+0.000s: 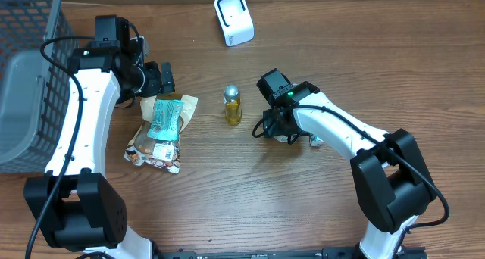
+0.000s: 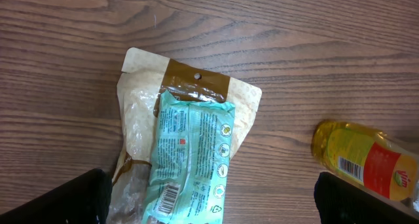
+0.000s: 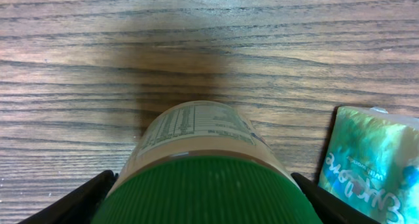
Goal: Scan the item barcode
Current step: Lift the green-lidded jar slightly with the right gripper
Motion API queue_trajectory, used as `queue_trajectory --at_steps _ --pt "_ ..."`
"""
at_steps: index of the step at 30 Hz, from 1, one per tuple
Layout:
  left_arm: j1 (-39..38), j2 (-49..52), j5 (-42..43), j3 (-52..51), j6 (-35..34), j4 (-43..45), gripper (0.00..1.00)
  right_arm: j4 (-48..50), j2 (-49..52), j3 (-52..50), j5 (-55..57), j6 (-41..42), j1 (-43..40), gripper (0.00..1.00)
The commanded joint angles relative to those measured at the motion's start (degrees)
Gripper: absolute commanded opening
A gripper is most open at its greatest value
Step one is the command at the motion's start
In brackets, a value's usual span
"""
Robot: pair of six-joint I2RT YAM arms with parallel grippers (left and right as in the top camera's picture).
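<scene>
Green-lidded jar (image 3: pixel 203 185), wood-grain table (image 1: pixel 303 213), grey basket (image 1: pixel 30 32) at edge

Tabletop (image 1: pixel 227 206): brown wood grain is running side to side, filling every view.
Light: it is falling from above, casting soft shadows.

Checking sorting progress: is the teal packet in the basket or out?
Out. The teal packet lies on a beige pouch on the wooden table, beside the grey basket.

Green-lidded jar (image 3: pixel 200 162), white scanner (image 1: pixel 233 18) well apart
</scene>
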Motion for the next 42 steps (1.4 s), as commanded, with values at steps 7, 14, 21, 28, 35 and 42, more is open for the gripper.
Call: queue_trajectory --at_steps 7,14,21,28,35,42 --pt "-0.13 -0.98 0.46 1.01 0.63 0.09 1.0 -1.29 0.22 -0.74 0.02 -0.04 0.26 0.77" --pt "-0.13 -0.98 0.46 1.01 0.63 0.09 1.0 1.31 0.22 -1.95 0.07 -1.38 0.26 0.76" --pt "-0.13 -0.98 0.46 1.01 0.63 0.09 1.0 1.68 0.22 -1.27 0.63 -1.36 0.26 0.69" --pt "-0.13 -0.98 0.46 1.01 0.63 0.09 1.0 3.21 0.22 -0.22 0.63 -1.36 0.24 0.78" --pt "-0.13 -0.98 0.46 1.01 0.63 0.09 0.99 3.3 0.22 -0.24 0.63 -1.38 0.26 0.64" --pt "-0.11 -0.98 0.46 1.01 0.63 0.09 1.0 -0.04 -0.2 8.26 0.63 -5.62 -1.16 0.55"
